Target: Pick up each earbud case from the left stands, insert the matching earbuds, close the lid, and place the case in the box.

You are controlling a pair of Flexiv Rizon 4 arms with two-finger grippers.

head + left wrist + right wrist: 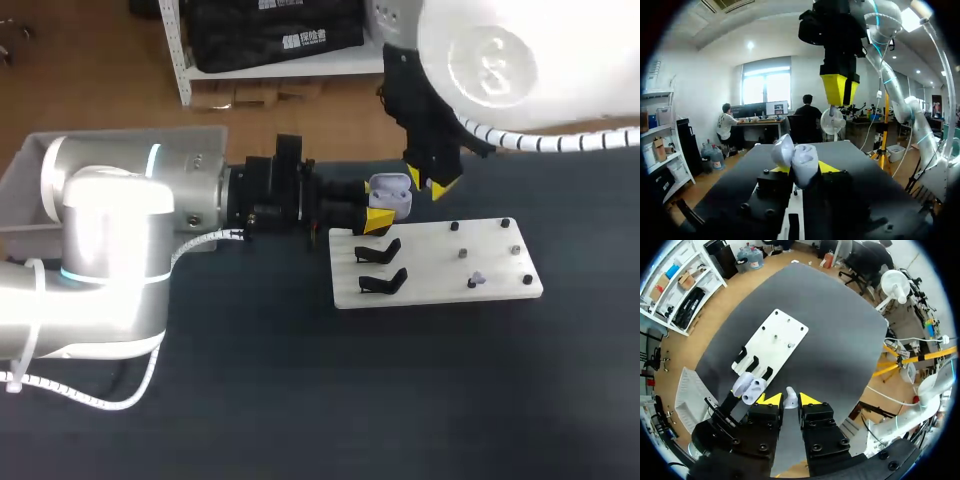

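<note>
The earbud case (796,159) sits between the left gripper's (801,168) yellow fingertips (829,167). They press on it from both sides, so these jaws are closed on it. Its lid stands open, tilted off to one side of the body. It is held clear of the table (300,400).

Straight ahead of the left jaws and above the case hangs the right gripper (790,401), fingers pointing down. A single white earbud (790,396) is pinched between its yellow tips, so these jaws are closed on it too. From the right wrist, the case lies just beside and beyond one of that gripper's fingers, near the earbud but not touching it.

Farther ahead of the right jaws lies the white board (775,340). Its three black stands (754,362) are at the end nearer the case, and small pegs (505,224) are at the far end. A second earbud (476,281) rests among those pegs.

Behind the left jaws, alongside that arm's body, is the grey box (22,185), well apart from the case.
</note>
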